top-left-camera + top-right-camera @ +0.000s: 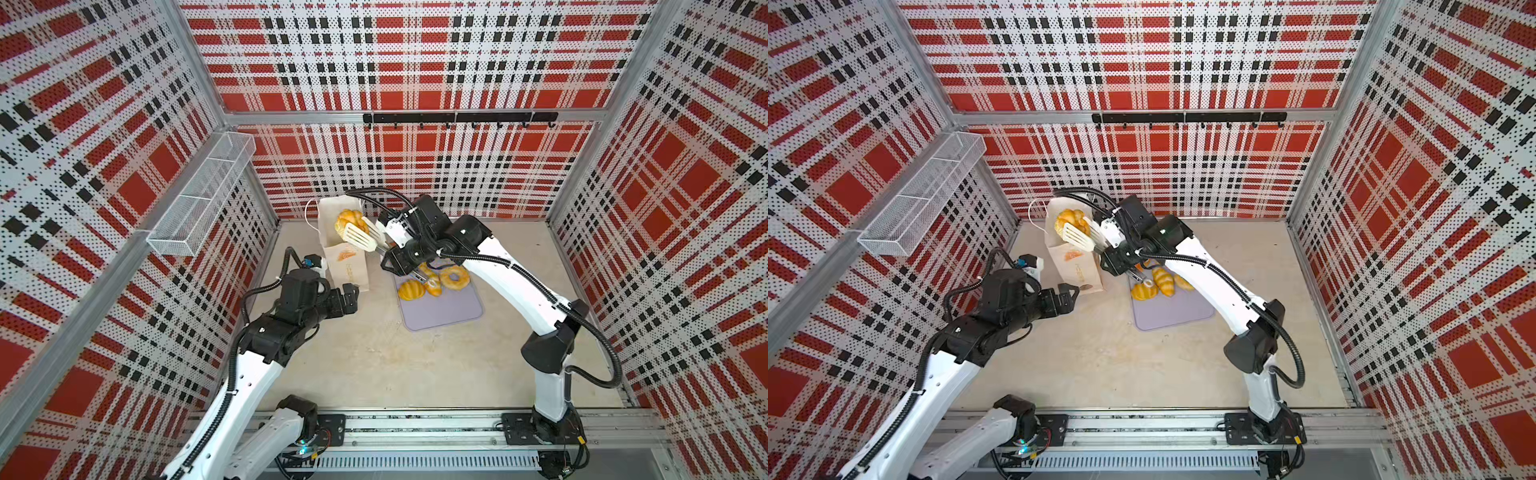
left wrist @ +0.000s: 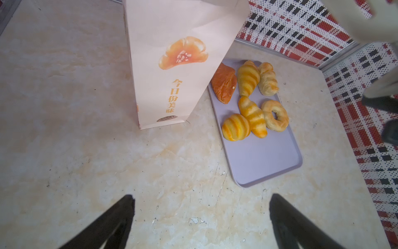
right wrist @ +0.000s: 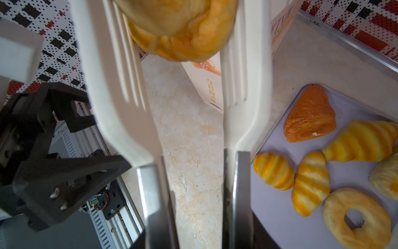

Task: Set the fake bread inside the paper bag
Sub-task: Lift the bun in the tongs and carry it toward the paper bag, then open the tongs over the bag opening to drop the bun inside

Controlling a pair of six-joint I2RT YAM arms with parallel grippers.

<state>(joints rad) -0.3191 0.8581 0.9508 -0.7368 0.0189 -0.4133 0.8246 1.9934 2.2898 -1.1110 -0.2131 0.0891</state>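
Right gripper (image 1: 391,248): closed on the metal handles of the white slotted tongs (image 3: 120,86). Their two paddles squeeze the round bun (image 3: 183,32) between them.
Left gripper (image 2: 201,200): jaws wide apart, holding nothing, well above the worktop near the bag's foot.
Bun's place: at the open mouth of the paper bag (image 1: 347,270), left of centre in both top views. I cannot tell how far it sits below the rim.
How it handles: I judge the bun light, soft and glossy, so it could squirt out of smooth paddles. I'd take it across its widest part with gentle pressure.
Remaining fake bread (image 2: 252,116): six pieces crowd the far end of the lilac tray (image 2: 269,168), just right of the bag. Among them are a reddish-brown croissant (image 2: 224,83) and a bagel (image 2: 275,115).
Bag: tall, thin paper, standing upright. I expect it to tip or crumple if I nudge it.
Worktop (image 2: 86,129): pale marbled, flat and scuffed.
Room: red plaid perforated walls enclose three sides. A wire-mesh basket (image 1: 199,195) hangs upper left and a black hook rail (image 1: 457,118) runs upper centre.
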